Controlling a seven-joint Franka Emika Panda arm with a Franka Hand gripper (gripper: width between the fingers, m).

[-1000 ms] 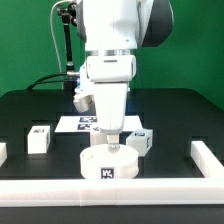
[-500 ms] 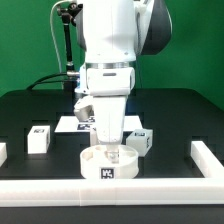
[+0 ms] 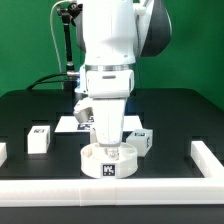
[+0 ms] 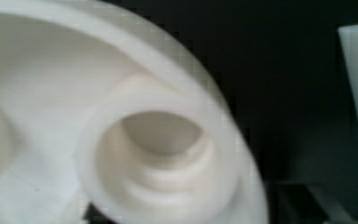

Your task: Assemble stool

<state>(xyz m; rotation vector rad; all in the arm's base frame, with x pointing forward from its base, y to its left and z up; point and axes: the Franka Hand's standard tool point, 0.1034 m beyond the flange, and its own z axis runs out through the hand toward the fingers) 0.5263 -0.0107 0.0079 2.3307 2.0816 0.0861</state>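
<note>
One socket (image 4: 158,135) of the seat (image 3: 108,162) is centred in the wrist view, apparently for alignment, the gripper (image 3: 108,142), open, though how far cannot be told, being held directly above the seat, with a leg block (image 3: 143,138) laid just beside the seat.

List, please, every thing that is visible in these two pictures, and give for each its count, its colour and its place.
seat: one, white, a round disc with a tag on its front, near the front rail, under the gripper
socket: one seen, white, in the seat, close in the wrist view
leg blocks: three, white, tagged; one at the exterior view's left, one just right of the seat, partly behind the arm, one behind the seat, mostly hidden by the arm
marker board: one, white, flat, behind the seat
rail: one, white, along the table's front edge
table: one, black
stand: one, black, behind the table
arm: one, white, centre
gripper: one, white, low on the seat; open, how far cannot be told
</note>
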